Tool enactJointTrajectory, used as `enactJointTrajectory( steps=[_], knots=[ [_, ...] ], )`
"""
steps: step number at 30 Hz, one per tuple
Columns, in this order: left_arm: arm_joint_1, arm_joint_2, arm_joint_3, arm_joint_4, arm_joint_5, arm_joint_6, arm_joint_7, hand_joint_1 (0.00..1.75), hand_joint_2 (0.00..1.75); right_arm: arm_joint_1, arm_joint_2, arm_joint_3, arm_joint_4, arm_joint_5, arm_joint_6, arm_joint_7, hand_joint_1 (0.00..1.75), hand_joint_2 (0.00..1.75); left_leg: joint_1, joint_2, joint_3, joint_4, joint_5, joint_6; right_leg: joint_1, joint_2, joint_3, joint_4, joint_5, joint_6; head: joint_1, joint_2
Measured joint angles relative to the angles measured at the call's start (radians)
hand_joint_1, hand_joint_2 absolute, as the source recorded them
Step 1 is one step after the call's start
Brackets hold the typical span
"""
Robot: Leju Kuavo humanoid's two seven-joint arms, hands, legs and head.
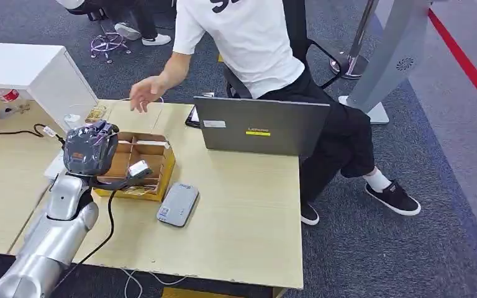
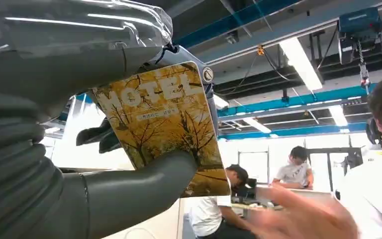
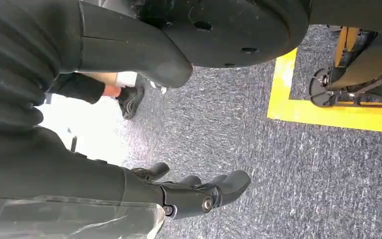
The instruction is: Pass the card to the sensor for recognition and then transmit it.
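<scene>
Left wrist view showed the left hand (image 2: 129, 184) fingers clamped on the card (image 2: 161, 127); the sensor (image 1: 178, 204) lay on the table beside the box, probably needing a flat, low pass.

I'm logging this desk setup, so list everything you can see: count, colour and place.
yellow HOTEL picture card: one, yellow-brown, held in left hand
grey flat card sensor: one, grey, on table beside box
brown cardboard divider box: one, brown-yellow, behind left hand
grey Lenovo laptop: one, grey, open at table's far edge
light wooden table: one, beige
seated person in white shirt: one, behind laptop, hand reaching over table
left hand: grey, raised above table
right hand: dark, hanging above grey carpet, holding nothing
</scene>
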Motion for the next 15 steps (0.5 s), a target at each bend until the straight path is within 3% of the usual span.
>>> enactJointTrajectory(
  steps=[10,11,12,13,15],
  knots=[
    [0.009,0.000,0.018,-0.029,0.036,0.005,-0.010,1.75,1.75,0.000,0.003,-0.002,0.000,0.008,0.000,-0.002,0.00,1.75,0.000,0.000,0.000,0.000,0.000,0.000,0.000,0.000,0.000,0.000,0.000,0.000,0.000,0.000],
    [0.010,0.000,0.018,-0.029,0.038,0.005,-0.011,1.12,1.75,0.000,0.003,-0.002,0.000,0.008,0.000,-0.002,0.00,1.75,0.000,0.000,0.000,0.000,0.000,0.000,0.000,0.000,0.000,0.000,0.000,0.000,0.000,0.000],
    [0.011,0.000,0.019,-0.029,0.040,0.005,-0.017,0.09,1.75,0.000,0.003,-0.002,0.000,0.008,0.000,-0.003,0.00,1.75,0.000,0.001,0.000,0.000,0.000,0.000,0.000,0.001,-0.001,0.000,0.000,0.000,0.000,0.000],
    [0.013,0.000,0.019,-0.029,0.041,0.005,-0.019,0.00,1.75,0.000,0.003,-0.002,0.000,0.008,0.000,-0.003,0.00,1.75,0.000,0.002,0.000,0.000,0.000,0.000,0.000,0.002,-0.001,0.000,0.000,0.000,0.000,0.000],
    [0.017,0.000,0.022,-0.034,0.043,0.007,-0.019,0.00,1.75,0.000,0.003,-0.003,0.000,0.008,0.000,-0.003,0.00,1.75,0.000,0.002,0.000,0.000,0.000,0.000,0.000,0.002,-0.001,0.000,0.000,0.000,0.000,0.000]
  ],
)
